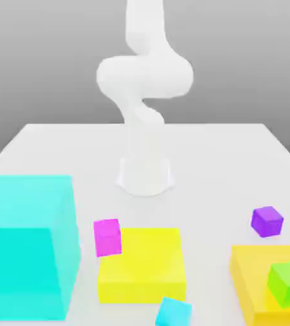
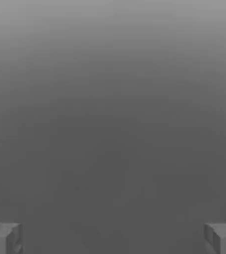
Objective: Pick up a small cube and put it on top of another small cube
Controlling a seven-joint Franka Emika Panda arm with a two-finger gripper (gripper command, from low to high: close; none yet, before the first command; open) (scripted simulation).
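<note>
Four small cubes lie on the white table (image 1: 224,159) in the exterior view. A magenta cube (image 1: 107,237) leans against the near yellow slab's left corner. A purple cube (image 1: 266,221) sits alone toward the exterior view's right. A small cyan cube (image 1: 173,312) rests at the front edge. A green cube (image 1: 288,283) sits on top of the right yellow block. In the hand view my gripper (image 2: 113,239) is open, its grey fingertips (image 2: 4,238) far apart with nothing between them, facing plain grey background.
A big cyan block (image 1: 27,245) stands at the exterior view's left front. A flat yellow slab (image 1: 144,264) lies in the middle front, and a second yellow block (image 1: 255,286) at the right front. The arm's white base (image 1: 145,172) rises from mid-table.
</note>
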